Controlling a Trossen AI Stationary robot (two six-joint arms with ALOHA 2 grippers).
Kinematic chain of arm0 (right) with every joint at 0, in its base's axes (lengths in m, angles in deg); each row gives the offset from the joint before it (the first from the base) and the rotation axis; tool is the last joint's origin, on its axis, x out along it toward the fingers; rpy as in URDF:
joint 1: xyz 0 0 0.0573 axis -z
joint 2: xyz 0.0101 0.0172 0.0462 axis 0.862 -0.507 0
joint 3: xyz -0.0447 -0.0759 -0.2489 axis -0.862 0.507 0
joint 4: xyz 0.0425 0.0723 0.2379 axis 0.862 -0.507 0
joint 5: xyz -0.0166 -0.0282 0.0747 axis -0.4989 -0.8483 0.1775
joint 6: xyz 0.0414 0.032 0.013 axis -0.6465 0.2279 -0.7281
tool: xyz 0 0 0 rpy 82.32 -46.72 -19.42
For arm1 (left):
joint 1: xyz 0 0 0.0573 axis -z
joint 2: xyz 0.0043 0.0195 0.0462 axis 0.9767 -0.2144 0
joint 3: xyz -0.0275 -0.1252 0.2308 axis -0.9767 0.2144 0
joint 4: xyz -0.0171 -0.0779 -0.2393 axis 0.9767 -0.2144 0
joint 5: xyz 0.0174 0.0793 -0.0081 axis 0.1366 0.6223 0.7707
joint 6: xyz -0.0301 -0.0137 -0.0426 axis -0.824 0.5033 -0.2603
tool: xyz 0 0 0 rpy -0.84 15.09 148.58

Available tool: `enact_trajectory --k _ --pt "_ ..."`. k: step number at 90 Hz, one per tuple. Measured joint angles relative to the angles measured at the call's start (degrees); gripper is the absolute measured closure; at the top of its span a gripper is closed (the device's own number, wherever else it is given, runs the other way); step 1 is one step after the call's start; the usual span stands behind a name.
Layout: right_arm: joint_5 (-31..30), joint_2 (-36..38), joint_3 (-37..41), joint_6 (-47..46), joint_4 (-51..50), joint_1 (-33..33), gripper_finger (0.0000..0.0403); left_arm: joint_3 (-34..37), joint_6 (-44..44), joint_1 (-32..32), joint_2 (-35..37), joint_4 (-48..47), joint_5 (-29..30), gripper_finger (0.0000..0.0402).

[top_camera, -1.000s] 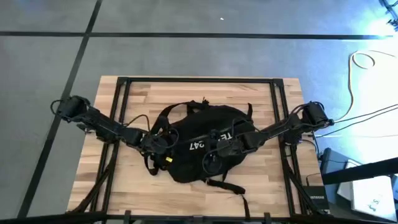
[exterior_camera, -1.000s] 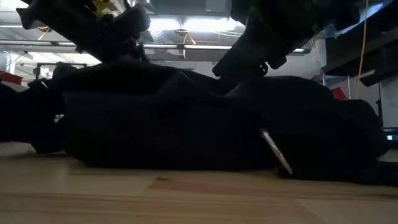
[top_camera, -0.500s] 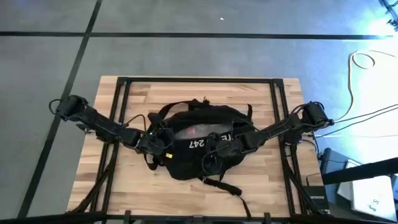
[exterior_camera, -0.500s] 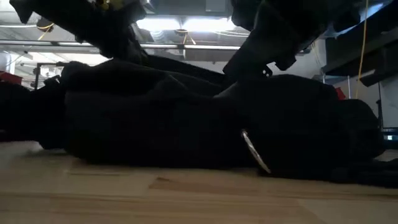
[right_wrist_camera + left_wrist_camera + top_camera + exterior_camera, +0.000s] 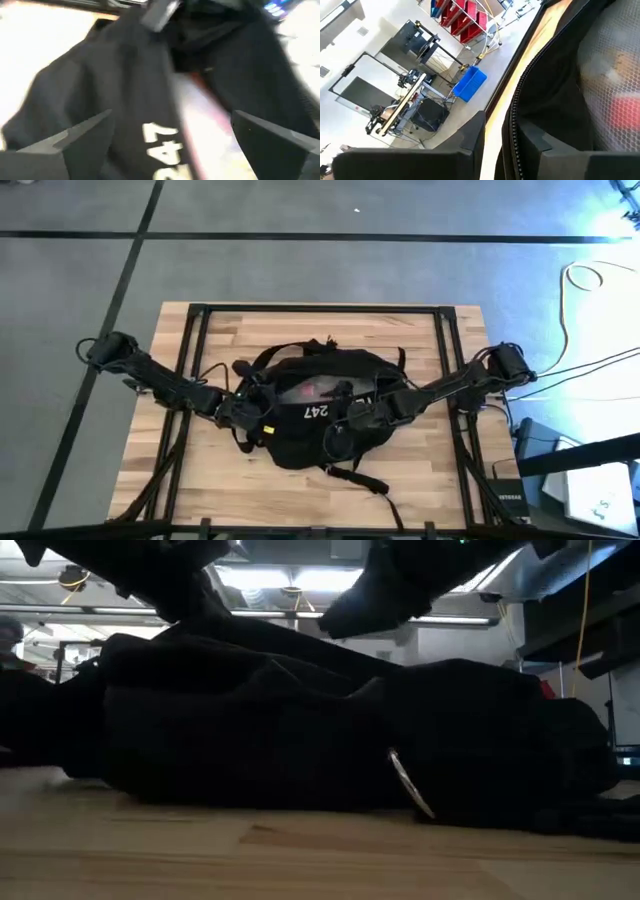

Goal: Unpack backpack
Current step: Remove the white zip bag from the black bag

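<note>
From above, you have the backpack [image 5: 320, 412] lying in the middle of the wooden table [image 5: 420, 480], its white "247" lettering facing up and a pale, reddish patch showing through its opened top. Your left gripper [image 5: 243, 412] is at the bag's left edge and your right gripper [image 5: 352, 418] sits over its right half, the left one touching the fabric and the right one open just above it; whether the left one is pinching cloth can't be told from here. At table height, you see the backpack [image 5: 300, 740] as a dark mound with both arms coming down over it. In your left wrist view, a zipper [image 5: 512, 125] runs beside mesh with something red behind it. In your right wrist view, the fingers [image 5: 60, 145] stand spread apart over the lettering.
</note>
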Motion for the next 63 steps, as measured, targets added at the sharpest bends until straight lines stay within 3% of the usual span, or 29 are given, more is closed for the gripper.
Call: enact_trajectory --k 13,26,37,51,63 --pt "-5.4 0.0 -1.4 2.0 -5.4 1.0 0.0023 0.0 -0.3 0.0 0.0 -0.1 -0.2 0.0338" --pt "-2.4 0.0 -2.8 -2.1 -13.3 3.6 0.0023 0.0 -0.4 -0.1 0.0 -0.1 -0.4 0.0338" --pt "-3.6 -0.1 -3.4 -1.7 -17.4 5.3 0.0023 0.0 -0.5 -0.1 0.0 -0.1 -0.4 0.0338" --pt "-7.6 -0.1 -3.4 6.1 -19.3 6.1 0.0025 0.0 -1.5 -0.1 0.0 -0.1 -0.6 0.0338" --pt "-5.6 -0.1 -3.4 12.2 -20.1 4.7 0.0055 0.0 -1.5 -0.1 0.0 -0.2 -1.0 0.0338"
